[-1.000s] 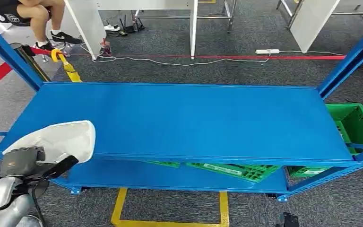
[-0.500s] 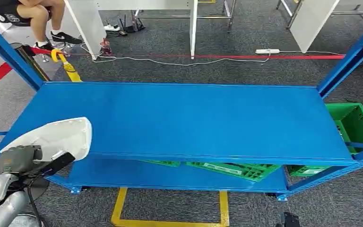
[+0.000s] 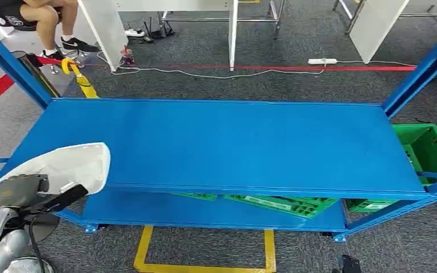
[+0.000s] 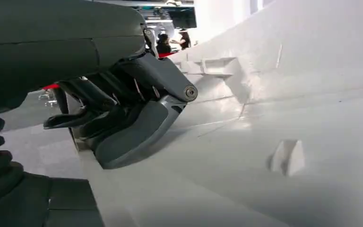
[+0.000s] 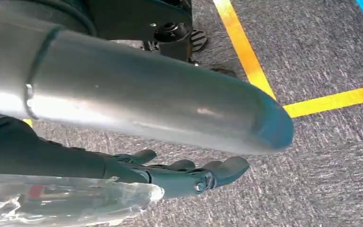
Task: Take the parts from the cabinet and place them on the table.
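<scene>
- White moulded plastic shell part (image 3: pixel 71 165): smooth, glossy, rounded corner, slightly domed. Held at the front-left corner of the blue shelf, overlapping its front edge in head view; can't tell whether it touches the surface.
- Left hand (image 3: pixel 31 190) grips the part from below: grey thumb housing plus dark fingers clamped on the near edge.
- Left wrist view gives the part's inner face (image 4: pixel 288 123): matte off-white, moulded ribs, a small raised tab and a boxy clip feature. Head view shows the hollow inner face too. Dark fingers (image 4: pixel 123 137) press flat on that inner face.
- Right hand (image 5: pixel 184 175) hangs low over the floor, dark fingers loosely extended and apart, nothing in them. Silver tube of the arm crosses the right wrist view above it; crinkled clear plastic wrap (image 5: pixel 75 201) sits near the wrist.
- Blue painted metal shelf top (image 3: pixel 233 142): flat, smooth, wide rectangle on blue angled uprights, with a lower blue shelf below.
- Green lattice plastic crates: one (image 3: pixel 427 151) at the right end beyond the frame, another (image 3: pixel 284 203) tilted behind the lower shelf.
- Floor is grey short-pile carpet (image 5: pixel 321 52) with yellow tape lines (image 5: pixel 246 52); the weave texture is clear in right wrist view.
- Behind the shelf: red tape line, white cable and power strip (image 3: pixel 322 61), yellow umbrella (image 3: pixel 82 82), white panel legs, a seated person's legs (image 3: pixel 51 23) at far left.
</scene>
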Available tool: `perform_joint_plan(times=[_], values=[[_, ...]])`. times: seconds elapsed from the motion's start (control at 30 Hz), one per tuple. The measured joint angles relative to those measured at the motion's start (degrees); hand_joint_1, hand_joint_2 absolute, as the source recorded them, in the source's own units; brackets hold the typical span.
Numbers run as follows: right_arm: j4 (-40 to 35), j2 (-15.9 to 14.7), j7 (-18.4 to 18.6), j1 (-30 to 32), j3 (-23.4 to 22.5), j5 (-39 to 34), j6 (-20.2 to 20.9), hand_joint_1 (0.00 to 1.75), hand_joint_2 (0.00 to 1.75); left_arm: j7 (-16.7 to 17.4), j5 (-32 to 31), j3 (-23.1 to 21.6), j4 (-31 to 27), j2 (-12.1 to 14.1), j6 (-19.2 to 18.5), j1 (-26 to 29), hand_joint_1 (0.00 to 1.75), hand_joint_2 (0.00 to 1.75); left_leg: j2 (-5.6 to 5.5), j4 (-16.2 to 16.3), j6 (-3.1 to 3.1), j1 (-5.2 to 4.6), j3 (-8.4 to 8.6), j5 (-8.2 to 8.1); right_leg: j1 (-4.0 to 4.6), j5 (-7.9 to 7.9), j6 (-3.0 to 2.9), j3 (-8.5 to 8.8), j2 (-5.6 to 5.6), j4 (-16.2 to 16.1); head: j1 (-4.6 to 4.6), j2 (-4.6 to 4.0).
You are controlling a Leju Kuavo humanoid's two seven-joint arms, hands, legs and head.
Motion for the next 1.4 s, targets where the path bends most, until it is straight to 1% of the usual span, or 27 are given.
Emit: perform_joint_plan(times=[0.23, 0.37, 0.43, 0.47, 0.6, 0.67, 0.73, 0.8, 0.87, 0.9, 0.93, 1.0, 1.13, 1.23, 1.3, 1.37, 1.4], values=[[0.0, 0.0, -0.1, -0.1, 0.0, 2.2, -1.4, 0.0, 0.0, -1.3, 0.7, -0.3, -0.2, 0.6, -0.2, 0.1, 1.75, 1.75, 0.0, 0.0, 0.01, 0.0, -0.08, -0.01, 0.0, -0.01, 0.0, -0.05, -0.01, 0.0, 0.02, 0.0], [-0.5, 0.3, -2.8, -0.7, 1.3, 6.1, -2.4, 0.0, 0.0, -1.7, 1.1, -0.7, -0.9, 0.5, -0.7, 0.2, 1.75, 1.75, -0.01, 0.0, 0.01, 0.0, -0.13, 0.0, -0.01, 0.0, 0.01, -0.09, 0.0, 0.0, 0.02, 0.0], [-1.2, 0.5, -5.3, -1.5, 2.5, 8.0, -3.1, 0.0, 0.0, -1.8, 1.1, -1.0, -1.3, 0.5, -0.9, 0.3, 1.75, 1.75, -0.01, 0.0, 0.02, 0.0, -0.13, 0.02, -0.01, 0.01, 0.01, -0.1, 0.0, 0.0, 0.02, 0.0], [-1.6, 0.6, -5.8, -2.1, 3.2, 8.8, -3.7, 0.0, 0.0, -1.8, 1.1, -1.2, -1.6, 0.5, -1.0, 0.3, 1.75, 1.75, -0.01, 0.0, 0.02, -0.01, -0.13, 0.02, -0.01, 0.02, 0.01, -0.12, 0.0, 0.0, 0.02, 0.0], [-2.5, 1.3, -5.8, -3.8, 4.9, 9.4, -4.2, 0.0, 0.0, -1.8, 1.1, -1.8, -2.7, 0.5, -1.2, -0.4, 1.75, 1.75, -0.06, 0.0, 0.04, -0.01, -0.11, 0.04, -0.01, 0.03, 0.02, -0.06, -0.04, 0.0, 0.04, 0.0], [-2.8, 1.4, -5.9, -4.0, 5.2, 9.5, -4.2, 0.0, 0.0, -1.8, 1.2, -1.8, -2.9, 0.5, -1.2, -1.4, 1.75, 1.75, -0.01, 0.0, 0.02, -0.01, -0.08, 0.03, -0.02, 0.16, -0.15, -0.08, 0.05, 0.0, -0.02, 0.0], [-3.0, 1.5, -6.1, -3.9, 5.7, 9.7, -4.2, 0.0, 0.0, -1.8, 1.2, -1.9, -3.1, 0.5, -1.3, -1.9, 1.75, 1.75, 0.24, 0.0, 0.0, -0.01, -0.05, 0.0, -0.01, 0.18, -0.15, -0.14, 0.26, 0.1, 0.02, 0.0], [-3.4, 1.7, -8.4, -3.9, 6.4, 11.4, -5.4, 0.0, 0.0, -1.8, 1.2, -2.0, -3.3, 0.4, -1.5, -2.4, 1.75, 1.75, 0.35, 0.0, 0.0, -0.01, -0.05, -0.01, -0.02, 0.19, -0.14, -0.19, 0.36, 0.1, 0.0, 0.0], [-4.8, 2.0, -11.8, -4.4, 8.1, 14.4, -7.8, 0.0, 0.0, -1.8, 0.9, -2.3, -3.3, 0.3, -1.9, -3.1, 1.75, 1.75, 0.37, 0.0, -0.01, -0.01, -0.07, -0.03, -0.01, 0.18, -0.14, -0.21, 0.38, 0.1, 0.0, 0.0], [-6.0, 2.5, -12.8, -4.8, 8.9, 15.8, -9.0, 0.0, 0.0, -1.8, 0.4, -2.5, -3.3, 0.1, -2.2, -3.5, 1.75, 1.75, 0.39, 0.0, -0.06, -0.01, -0.07, -0.06, -0.01, 0.18, -0.14, -0.23, 0.42, 0.1, 0.04, 0.0], [-8.3, 3.2, -12.6, -5.1, 10.1, 17.0, -9.8, 0.0, 0.0, -1.8, 0.1, -2.9, -3.3, -0.1, -2.7, -4.1, 1.75, 1.75, 0.41, 0.0, -0.06, -0.01, -0.08, -0.06, -0.01, 0.18, -0.14, -0.27, 0.45, 0.1, 0.0, 0.0], [-14.2, 4.9, -10.6, -6.0, 13.6, 17.9, -9.9, 0.0, 0.0, -1.8, -0.8, -4.0, -3.2, -0.8, -3.1, -5.8, 1.75, 1.75, 0.49, 0.0, -0.06, -0.01, -0.08, -0.07, -0.01, 0.18, -0.14, -0.3, 0.5, 0.1, 0.02, 0.0], [-21.8, 7.1, -7.6, -6.8, 19.1, 16.3, -9.6, 0.0, 0.0, -1.8, -1.5, -5.6, -2.8, -1.9, -3.0, -8.4, 1.75, 1.75, 0.49, 0.0, -0.06, -0.01, -0.07, -0.07, -0.01, 0.15, -0.17, -0.3, 0.47, 0.1, 0.0, 0.0], [-23.1, 7.4, -6.2, -6.2, 21.2, 13.1, -11.2, 0.0, 0.0, -1.5, -2.0, -6.4, -2.2, -2.2, -2.4, -9.1, 1.75, 1.75, 0.49, 0.0, -0.11, 0.0, -0.1, -0.11, 0.0, 0.12, -0.19, -0.31, 0.48, 0.1, 0.0, 0.0], [-22.6, 7.2, -5.4, -6.0, 21.4, 10.4, -12.9, 0.0, 0.0, -1.5, -2.0, -6.7, -2.0, -2.2, -1.7, -9.1, 1.75, 1.75, 0.49, 0.0, -0.11, -0.01, -0.09, -0.17, 0.0, 0.09, -0.22, -0.31, 0.53, 0.1, 0.0, 0.0], [-20.0, 5.9, -4.8, -6.0, 21.1, 7.9, -14.8, 0.0, 0.0, -1.5, -1.4, -6.7, -1.8, -2.1, -0.7, -8.8, 1.75, 1.75, 0.49, 0.0, -0.06, -0.01, -0.09, -0.25, -0.01, 0.05, -0.18, -0.27, 0.52, 0.0, 0.02, 0.0], [-18.4, 5.2, -4.8, -5.9, 20.5, 6.8, -14.8, 0.0, 0.0, -1.6, -1.2, -6.7, -1.8, -1.8, -0.5, -8.4, 1.75, 1.75, 0.49, 0.0, -0.02, -0.01, -0.08, -0.28, -0.02, 0.03, -0.16, -0.27, 0.52, 0.0, 0.0, 0.0]])
